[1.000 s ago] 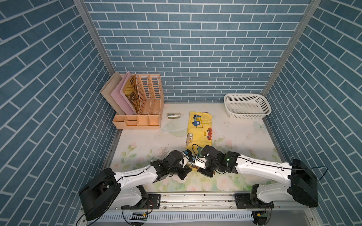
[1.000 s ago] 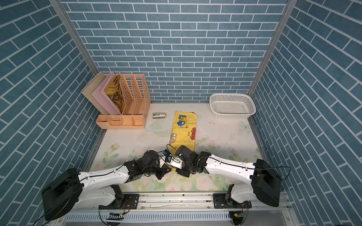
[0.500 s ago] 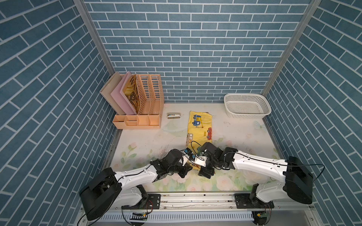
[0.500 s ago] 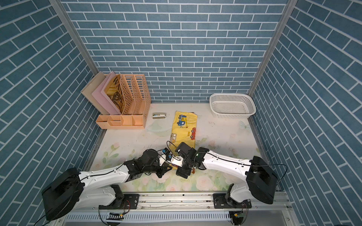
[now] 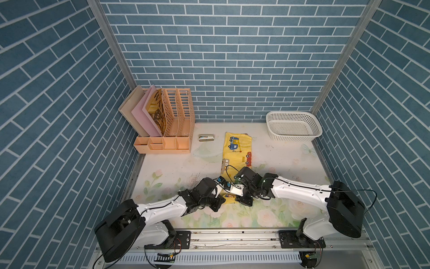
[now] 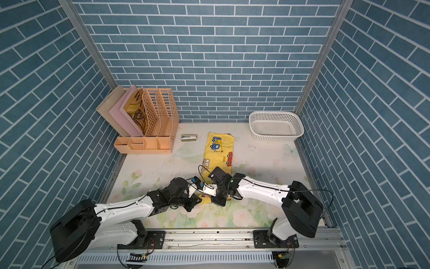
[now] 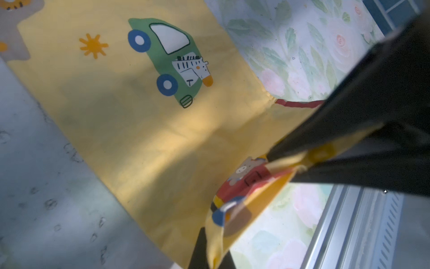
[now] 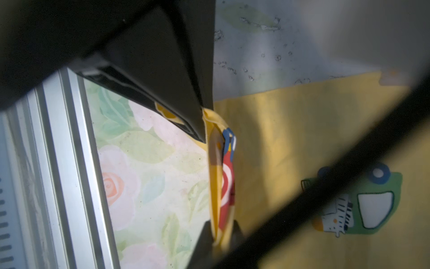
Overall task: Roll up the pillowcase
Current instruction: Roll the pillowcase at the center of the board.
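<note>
Left claw (image 7: 293, 163) and right claw (image 8: 204, 116) each pinch the near edge of the pillowcase (image 5: 236, 149), lifting it off the flowered mat (image 5: 162, 172). From above, both arms hide that grip. The rest lies flat mid-table, apparently clear of the basket (image 5: 293, 127) and file rack (image 5: 167, 121).

Robot lab test booth: blue brick-print wall panels (image 5: 221, 58) on three sides, aluminium rail (image 5: 232, 237) at 6 o'clock, floral-covered table (image 5: 290, 167), desk organizer (image 5: 172, 130) at 10 o'clock, basket (image 5: 293, 125) at 2 o'clock.
</note>
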Motion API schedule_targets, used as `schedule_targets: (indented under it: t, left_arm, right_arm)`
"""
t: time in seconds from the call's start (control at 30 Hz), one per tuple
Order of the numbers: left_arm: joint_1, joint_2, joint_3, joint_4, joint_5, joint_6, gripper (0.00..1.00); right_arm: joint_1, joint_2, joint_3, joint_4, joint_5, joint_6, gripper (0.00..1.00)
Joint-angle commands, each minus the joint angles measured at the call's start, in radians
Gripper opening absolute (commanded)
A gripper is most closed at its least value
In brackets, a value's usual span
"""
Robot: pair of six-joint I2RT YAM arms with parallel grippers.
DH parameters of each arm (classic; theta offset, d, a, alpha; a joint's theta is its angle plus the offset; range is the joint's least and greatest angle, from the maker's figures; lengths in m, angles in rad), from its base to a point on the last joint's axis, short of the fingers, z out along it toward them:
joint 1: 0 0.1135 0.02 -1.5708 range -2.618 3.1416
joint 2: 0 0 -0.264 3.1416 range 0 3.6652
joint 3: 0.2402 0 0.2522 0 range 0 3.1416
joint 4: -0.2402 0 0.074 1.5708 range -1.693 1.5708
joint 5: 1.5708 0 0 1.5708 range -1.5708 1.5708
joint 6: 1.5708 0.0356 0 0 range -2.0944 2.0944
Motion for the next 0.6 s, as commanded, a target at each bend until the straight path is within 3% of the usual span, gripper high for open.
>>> schedule_targets:
  t: [0.0, 0.13, 0.17, 0.3, 0.43, 0.57]
  left_arm:
    - [0.011, -0.016, 0.013, 0.071, 0.01, 0.034, 0.0]
    - [0.025, -0.025, 0.029, 0.057, -0.021, 0.035, 0.0]
    - [0.03, -0.034, 0.03, 0.055, -0.029, 0.036, 0.08]
    - [0.06, -0.083, 0.03, 0.056, -0.044, 0.031, 0.17]
    - [0.068, -0.109, 0.032, 0.018, -0.084, 0.026, 0.18]
    - [0.068, -0.173, 0.032, -0.021, -0.124, 0.003, 0.22]
  right_arm:
    - [-0.036, 0.046, -0.007, -0.085, 0.029, 0.04, 0.0]
    - [-0.082, 0.046, 0.001, -0.091, -0.025, 0.041, 0.0]
    - [-0.096, 0.055, 0.004, -0.095, -0.041, 0.039, 0.0]
    - [-0.179, 0.114, 0.029, -0.114, -0.119, 0.037, 0.0]
    - [-0.241, 0.146, 0.005, -0.06, -0.222, 0.034, 0.0]
    - [-0.282, 0.161, -0.006, -0.041, -0.229, 0.039, 0.0]
